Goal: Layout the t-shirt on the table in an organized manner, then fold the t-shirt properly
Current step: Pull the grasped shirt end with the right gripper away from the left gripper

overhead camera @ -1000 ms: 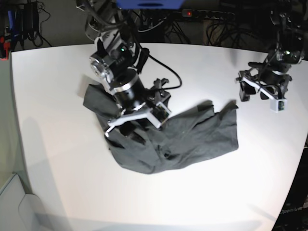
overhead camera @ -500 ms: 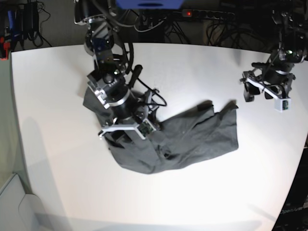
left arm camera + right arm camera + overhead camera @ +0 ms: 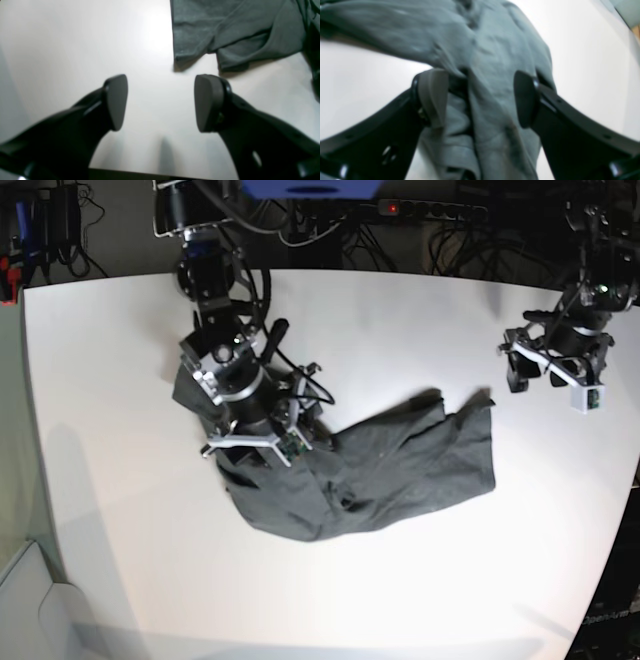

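The dark grey t-shirt [image 3: 400,465] lies crumpled on the white table [image 3: 120,380], stretching from left of centre toward the right. My right gripper [image 3: 248,452] points down onto its bunched left part. In the right wrist view the right gripper [image 3: 480,97] is open, and a ridge of the t-shirt [image 3: 495,50] runs between its fingers [image 3: 433,95] without being pinched. My left gripper [image 3: 537,375] hovers at the far right, apart from the cloth. In the left wrist view the left gripper [image 3: 162,100] is open over bare table [image 3: 75,50], with the t-shirt's hem [image 3: 225,30] just beyond its tips.
Cables and a power strip [image 3: 430,210] run along the dark area behind the table's far edge. The table's rounded right edge [image 3: 625,510] passes close to the left arm. White surface [image 3: 380,600] stretches in front of the shirt.
The right arm has stayed over the shirt's left part, turning its wrist and lowering toward the cloth. The left arm has barely moved. The shirt keeps its shape.
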`<action>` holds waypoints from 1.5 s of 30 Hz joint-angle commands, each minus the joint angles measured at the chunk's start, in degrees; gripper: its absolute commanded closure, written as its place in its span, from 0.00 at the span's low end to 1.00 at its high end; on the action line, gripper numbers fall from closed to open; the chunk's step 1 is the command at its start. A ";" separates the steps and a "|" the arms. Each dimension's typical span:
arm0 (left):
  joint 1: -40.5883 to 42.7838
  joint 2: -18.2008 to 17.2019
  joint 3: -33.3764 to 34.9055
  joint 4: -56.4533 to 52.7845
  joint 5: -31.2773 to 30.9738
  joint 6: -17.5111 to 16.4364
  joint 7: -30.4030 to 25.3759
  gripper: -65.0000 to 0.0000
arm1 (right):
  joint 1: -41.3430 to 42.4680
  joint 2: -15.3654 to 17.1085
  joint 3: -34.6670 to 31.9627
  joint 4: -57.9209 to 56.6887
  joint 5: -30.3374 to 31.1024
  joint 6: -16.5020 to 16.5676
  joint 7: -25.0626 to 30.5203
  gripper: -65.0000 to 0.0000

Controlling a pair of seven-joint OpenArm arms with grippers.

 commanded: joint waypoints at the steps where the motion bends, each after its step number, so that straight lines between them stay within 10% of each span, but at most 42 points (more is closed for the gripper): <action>1: -0.50 -0.71 -0.51 0.68 0.15 -0.04 -1.23 0.38 | 1.22 -0.46 -0.20 -0.23 0.41 -0.37 1.48 0.35; 7: -0.59 -0.71 -0.51 0.77 0.15 -0.04 -1.32 0.38 | 1.22 -0.11 0.50 -2.78 0.41 -0.37 1.57 0.45; 14: -0.59 -0.62 -0.60 0.86 0.15 -0.04 -1.32 0.38 | 2.45 0.77 0.50 -1.90 0.15 -0.37 1.39 1.00; 27: -1.38 -0.62 -0.60 1.03 0.15 -0.04 -1.32 0.38 | 5.62 3.32 1.03 16.65 0.06 -0.37 -1.33 1.00; 35: -1.03 -0.71 -3.24 1.03 -0.20 -0.13 -1.32 0.38 | 22.06 5.87 4.11 24.21 0.06 -0.20 -15.22 1.00; 45: -0.85 -0.89 -3.85 1.12 -0.20 -0.13 -1.32 0.38 | 36.74 6.66 5.16 19.64 0.15 -0.20 -19.88 1.00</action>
